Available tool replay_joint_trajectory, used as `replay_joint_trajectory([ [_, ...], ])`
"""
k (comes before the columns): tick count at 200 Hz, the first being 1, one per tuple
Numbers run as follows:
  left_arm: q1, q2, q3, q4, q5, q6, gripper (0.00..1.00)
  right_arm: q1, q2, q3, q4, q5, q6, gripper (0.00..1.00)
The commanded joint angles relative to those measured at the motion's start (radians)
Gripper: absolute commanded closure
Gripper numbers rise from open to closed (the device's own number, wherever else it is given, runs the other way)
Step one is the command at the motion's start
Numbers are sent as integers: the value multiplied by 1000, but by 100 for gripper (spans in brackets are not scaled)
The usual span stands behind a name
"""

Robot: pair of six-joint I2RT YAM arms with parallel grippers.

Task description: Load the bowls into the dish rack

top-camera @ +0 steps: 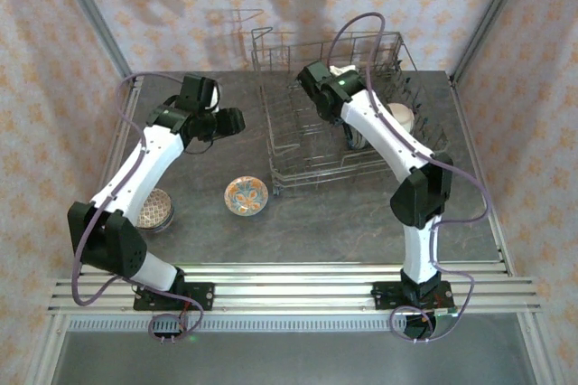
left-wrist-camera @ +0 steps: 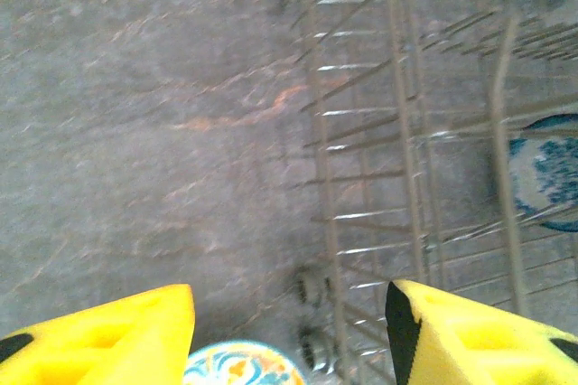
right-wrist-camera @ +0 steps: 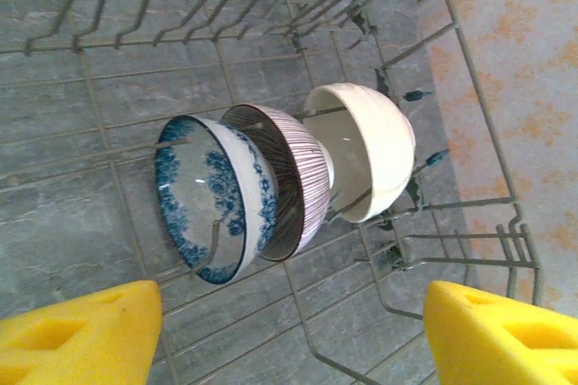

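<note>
Grey stone-look table (top-camera: 325,222) between patterned walls leaves me open room on my left, while the dish rack (top-camera: 289,123) takes the far middle and right. My right arm reaches over the rack. My right gripper (right-wrist-camera: 293,322) hangs above its floor, jaws spread wide with nothing between them. Below it three bowls stand on edge, each leaning on the next between the tines: the blue-patterned bowl (right-wrist-camera: 212,200), the striped bowl (right-wrist-camera: 293,177) and the cream bowl (right-wrist-camera: 370,145). I judge they are tilted so the tines prop them. The tine rows beyond them are free. My left gripper (left-wrist-camera: 289,313), jaws apart and empty, hovers over bare table just beside the rack's wire wall, which I would need to clear. The multicolour bowl (top-camera: 246,195) lies near the rack's front. The speckled bowl (top-camera: 155,209) sits partly under my left arm.
</note>
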Motion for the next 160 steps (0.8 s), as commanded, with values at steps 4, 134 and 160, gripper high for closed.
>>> replay_joint_trajectory([
  [4,-13,-80,-74,-116,-99,-31,40,-12,-86,-74,97,-105,-74,24],
  [134,-31,4,-383,-50,-24,-22,40,-12,-202,-275,253,-181,-38,24],
  [160,-35,35,-420,-12,15,-21,40,-11,-191,-267,235,-184,-15,24],
])
